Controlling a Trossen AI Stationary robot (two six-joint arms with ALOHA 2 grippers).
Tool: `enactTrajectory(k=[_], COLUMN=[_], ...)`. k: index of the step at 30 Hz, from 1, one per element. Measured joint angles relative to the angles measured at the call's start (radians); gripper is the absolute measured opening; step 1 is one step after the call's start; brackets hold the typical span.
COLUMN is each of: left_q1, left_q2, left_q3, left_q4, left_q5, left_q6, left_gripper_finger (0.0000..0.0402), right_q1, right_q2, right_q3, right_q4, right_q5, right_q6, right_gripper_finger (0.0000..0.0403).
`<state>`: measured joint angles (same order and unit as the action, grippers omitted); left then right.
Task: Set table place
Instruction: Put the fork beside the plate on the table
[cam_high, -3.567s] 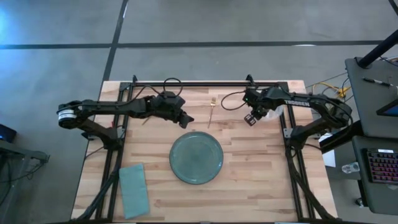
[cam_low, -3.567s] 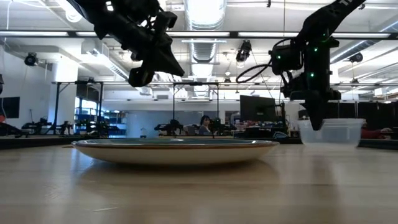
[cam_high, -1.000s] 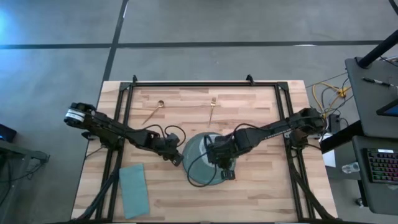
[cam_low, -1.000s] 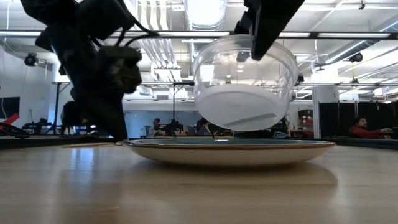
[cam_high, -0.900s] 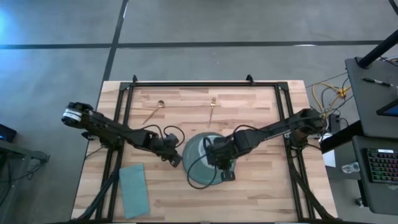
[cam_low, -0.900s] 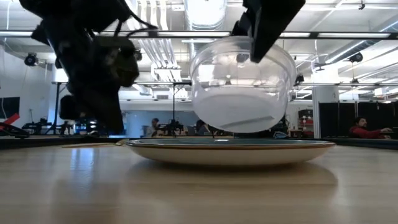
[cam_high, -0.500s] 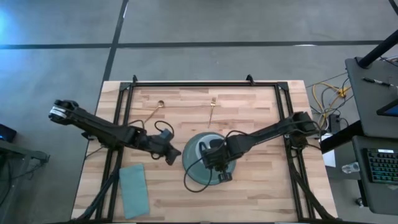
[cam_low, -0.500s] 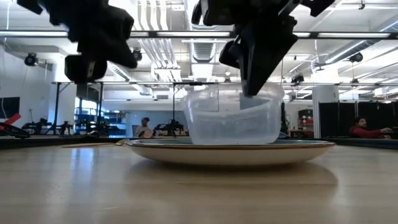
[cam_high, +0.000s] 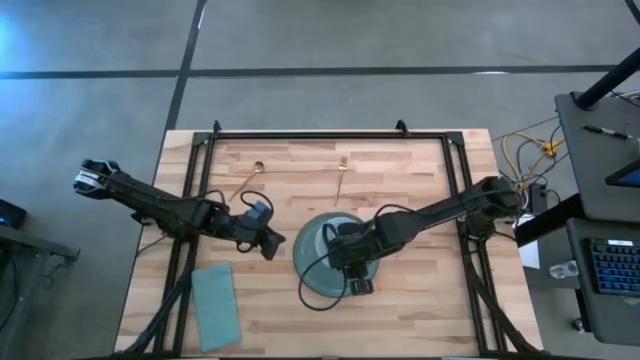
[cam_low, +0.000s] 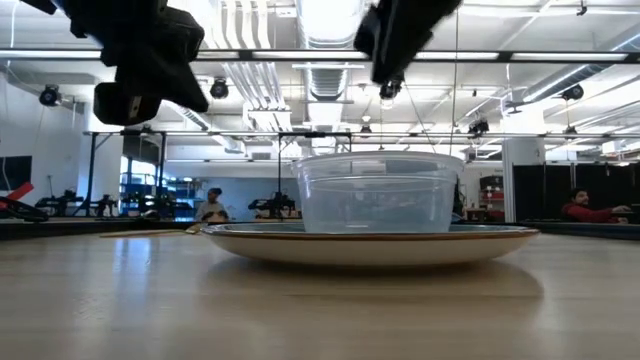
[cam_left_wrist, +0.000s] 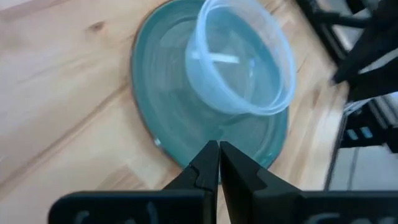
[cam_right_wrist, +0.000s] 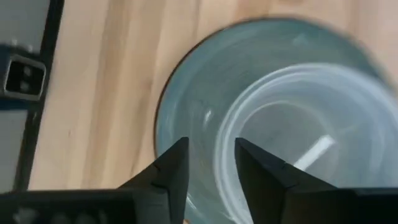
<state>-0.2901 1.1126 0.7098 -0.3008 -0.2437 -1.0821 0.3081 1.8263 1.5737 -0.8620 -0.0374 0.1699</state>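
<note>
A clear plastic bowl (cam_low: 372, 192) stands upright on its base in the middle of the teal plate (cam_low: 300, 240), which lies flat on the table (cam_high: 420, 300). My right gripper (cam_right_wrist: 211, 148) hangs open above the bowl's rim (cam_right_wrist: 249, 118), clear of it, as the low view shows (cam_low: 398, 35). My left gripper (cam_left_wrist: 219, 149) is shut and empty, raised off the table just left of the plate (cam_high: 272, 244).
A spoon (cam_high: 248, 178) and a fork (cam_high: 341, 176) lie on the far part of the table. A pale blue-green folded napkin (cam_high: 215, 305) lies at the near left. Black frame rails (cam_high: 190, 200) run along both sides.
My right gripper has lowered the tilted bowl onto the plate, opened, let go and risen above it. The bowl now stands upright on the plate. My left gripper has gone slightly down and toward the table's near edge.
</note>
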Motion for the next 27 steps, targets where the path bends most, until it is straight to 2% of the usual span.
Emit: enactTrajectory(k=[3, 5, 11, 17, 22, 27], left_q1=[0.001, 0.002, 0.011, 0.027, 0.092, 0.191], left_q2=[0.003, 0.000, -0.028, -0.097, -0.185, -0.256], left_q3=[0.000, 0.000, 0.000, 0.001, 0.001, 0.000], left_q4=[0.007, -0.005, -0.023, -0.117, -0.260, -0.326], left_q5=[-0.022, -0.032, -0.025, -0.023, -0.023, -0.010], left_q6=[0.014, 0.014, -0.010, -0.010, 0.033, 0.163], left_gripper_finger=[0.0000, 0.0000, 0.0000, 0.0000, 0.0000, 0.0000], right_q1=[-0.024, -0.072, -0.317, -0.555, -0.658, -0.696], right_q2=[-0.030, -0.038, -0.037, -0.037, -0.004, 0.092], right_q3=[0.010, 0.010, 0.003, -0.005, -0.010, -0.010], right_q4=[0.000, -0.007, -0.023, -0.023, -0.024, -0.020], right_q5=[0.091, 0.108, 0.011, -0.019, -0.026, -0.025], right_q6=[0.033, 0.069, 0.187, 0.228, 0.282, 0.355], right_gripper_finger=[0.0136, 0.0141, 0.0134, 0.0134, 0.0149, 0.0160])
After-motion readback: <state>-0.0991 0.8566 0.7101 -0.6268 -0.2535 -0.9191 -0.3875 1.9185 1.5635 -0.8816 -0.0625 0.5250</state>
